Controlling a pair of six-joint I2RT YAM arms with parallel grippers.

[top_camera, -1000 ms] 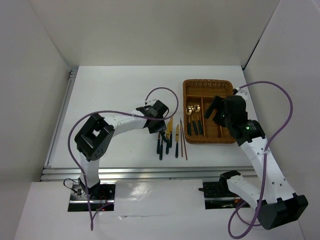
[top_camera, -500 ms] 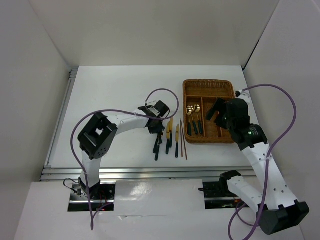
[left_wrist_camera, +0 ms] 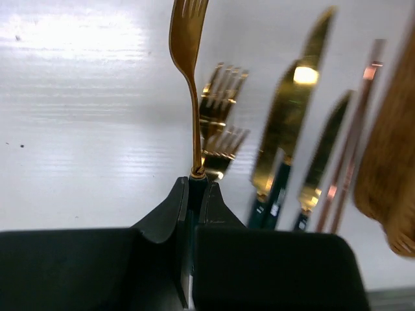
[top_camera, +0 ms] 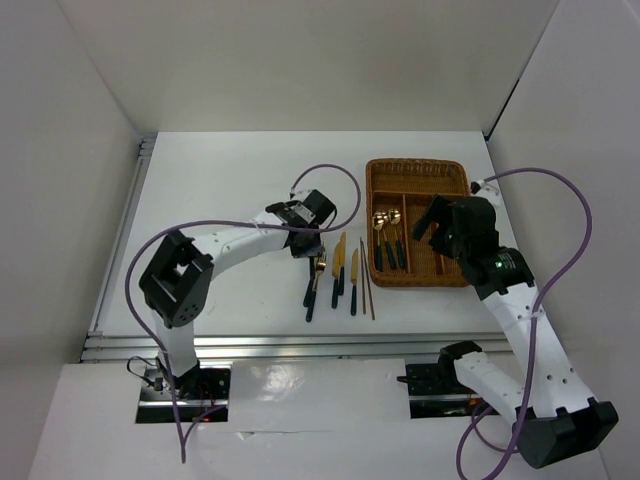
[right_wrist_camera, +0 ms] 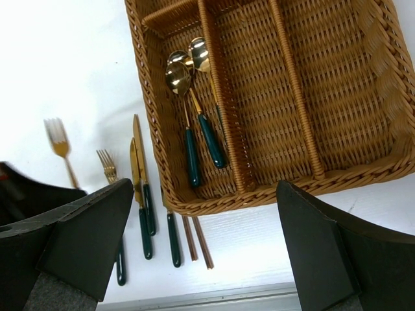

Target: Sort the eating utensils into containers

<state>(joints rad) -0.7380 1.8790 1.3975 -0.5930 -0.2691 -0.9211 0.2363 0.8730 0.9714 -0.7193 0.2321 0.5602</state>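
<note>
3 spoons [right_wrist_camera: 177,76] in tray's [right_wrist_camera: 382,71] left slot; knives [right_wrist_camera: 138,149], forks [right_wrist_camera: 106,163], chopsticks [right_wrist_camera: 196,238] beside; 1 fork [left_wrist_camera: 187,29] gripped.

White table [top_camera: 220,190] carrying a brown wicker tray [top_camera: 371,225] at right; just beside its left rim lie chopsticks [top_camera: 367,285], three knives [top_camera: 339,258] and forks [left_wrist_camera: 224,146], roughly parallel.

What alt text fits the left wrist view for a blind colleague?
The left gripper clamps a gold fork, tines pointing up in the frame. To its right lie more forks, knives, chopsticks and the tray edge, blurred.
</note>
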